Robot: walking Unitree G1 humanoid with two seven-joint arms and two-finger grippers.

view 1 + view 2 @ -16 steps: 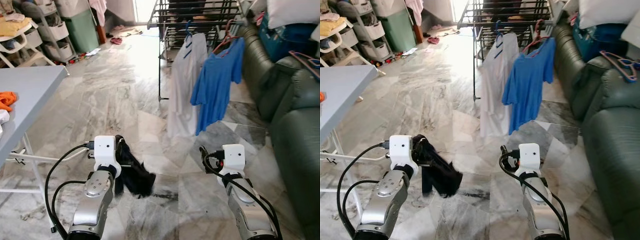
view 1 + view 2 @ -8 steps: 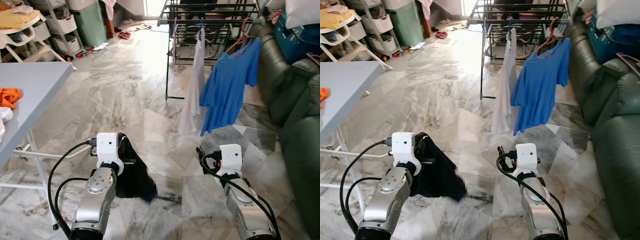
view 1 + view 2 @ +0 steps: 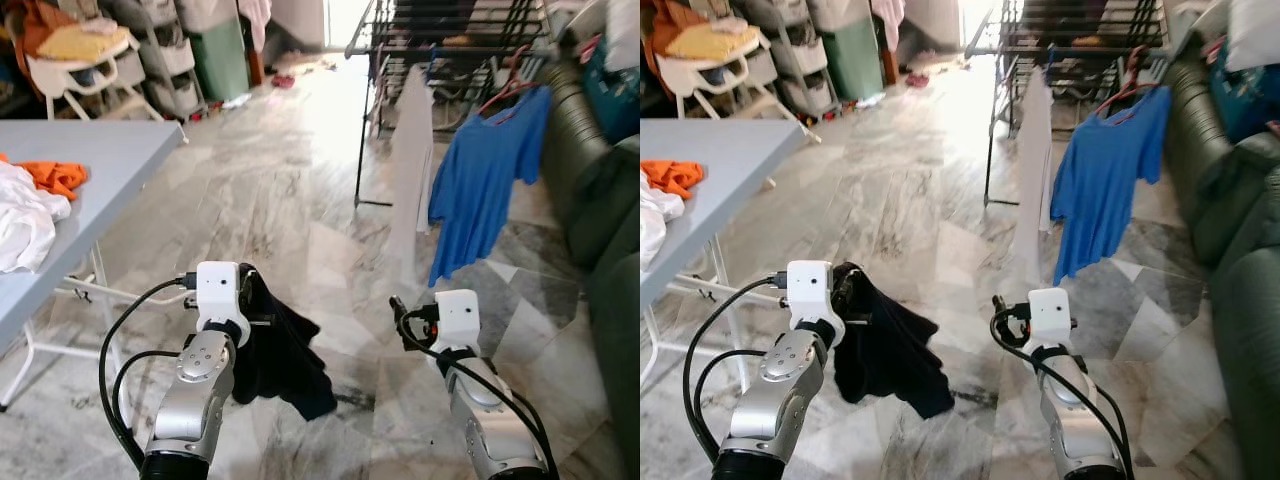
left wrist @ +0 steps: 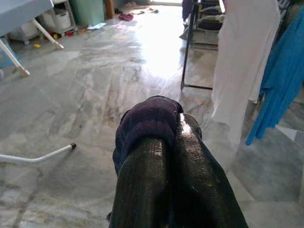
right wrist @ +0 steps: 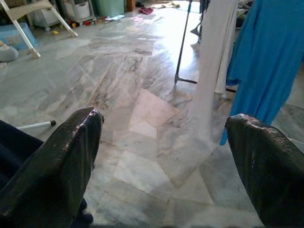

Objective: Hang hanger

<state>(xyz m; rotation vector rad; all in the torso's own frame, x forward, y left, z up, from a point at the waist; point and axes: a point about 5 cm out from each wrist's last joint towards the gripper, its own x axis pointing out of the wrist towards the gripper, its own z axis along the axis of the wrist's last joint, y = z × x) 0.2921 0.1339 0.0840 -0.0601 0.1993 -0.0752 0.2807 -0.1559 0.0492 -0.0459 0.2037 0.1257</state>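
My left gripper is shut on a dark navy garment, which drapes over its fingers and hangs down toward the floor. The cloth hides any hanger inside it. My right gripper is open and holds nothing, level with the left one at waist height. Ahead to the right stands a black drying rack. From its front rail hang a white shirt and a blue T-shirt, the latter on a red hanger. The rack is well beyond reach of both grippers.
A grey folding table stands at my left with white cloth and orange cloth on it. A dark green sofa runs along the right. Marble floor lies between me and the rack; storage shelves are far left.
The whole view has shifted: the rack sits further right and more of the table shows, so the camera moved. The dark garment has swung a little under the left gripper.
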